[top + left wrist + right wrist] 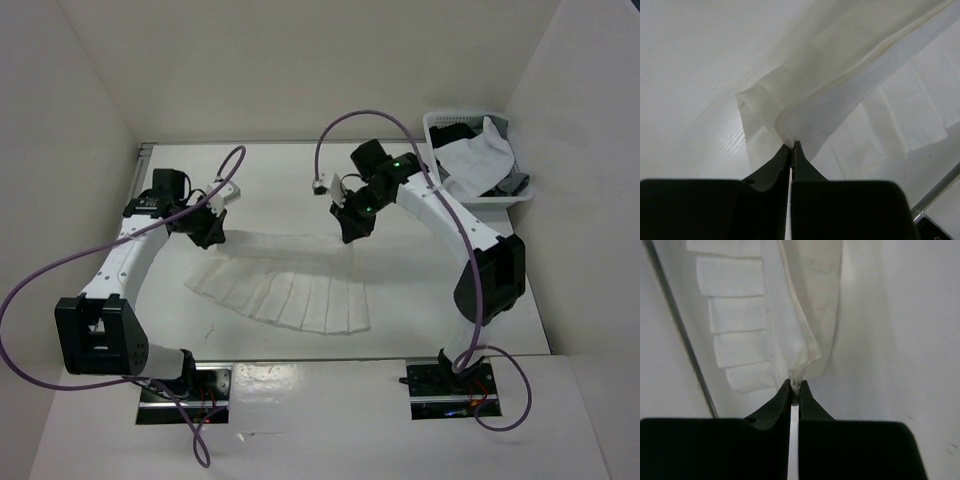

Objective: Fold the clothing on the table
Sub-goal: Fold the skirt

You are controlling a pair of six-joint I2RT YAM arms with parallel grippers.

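Top external view: large matte white desk (280,190) carries white pleated fan-shaped skirt (290,290) at centre, near hem flat, far edge held up. Small white slotted plastic basket (436,124), far right, holds plain white cloth (470,155) and dark grey garments (512,186). Left tool (211,238) and right tool (352,232) each clamped on far corner, probably to bring this edge over for fold.

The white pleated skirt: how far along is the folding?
Done: the left hand and right hand are pinched shut on the far edge of the thin white pleated skirt. In hand: that edge is raised. Left: its hem lies spread on the matte white table; no fold is laid yet.
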